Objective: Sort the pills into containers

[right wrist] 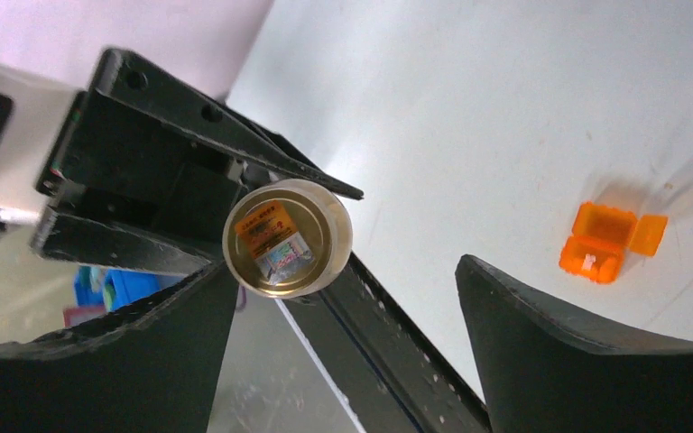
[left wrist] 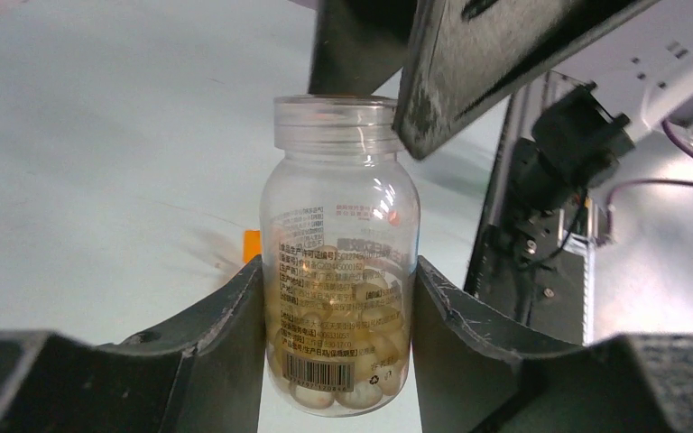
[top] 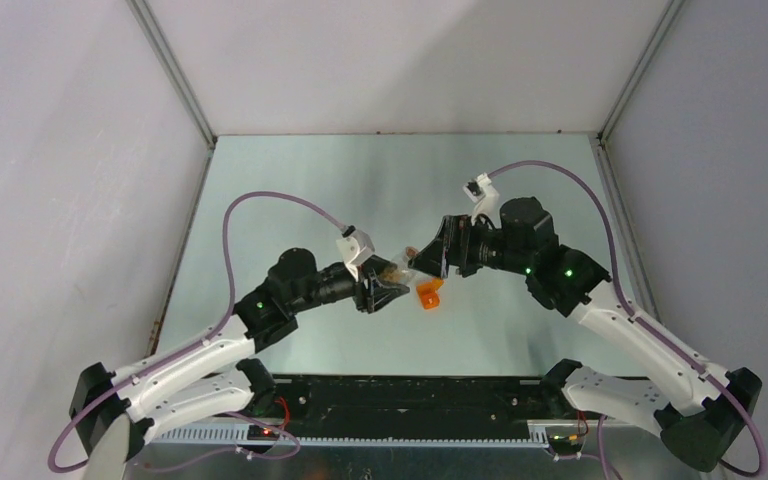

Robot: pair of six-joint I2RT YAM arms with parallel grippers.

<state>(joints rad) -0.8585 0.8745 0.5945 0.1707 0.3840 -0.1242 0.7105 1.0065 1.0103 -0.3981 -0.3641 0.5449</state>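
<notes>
The vial (left wrist: 340, 262) is a clear, faintly tan cylinder with a threaded neck. It is capped and stands upright at the centre of the left wrist view, and printed text and a barcode wrap its body. Pale round pills (left wrist: 334, 347) fill roughly its lower half. The orange box (right wrist: 600, 244) lies at the right of the right wrist view, its hinged lid flipped open.

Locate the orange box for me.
The orange box lies open on the table, centre of the top view, just right of the left hand gripping the vial.
</notes>
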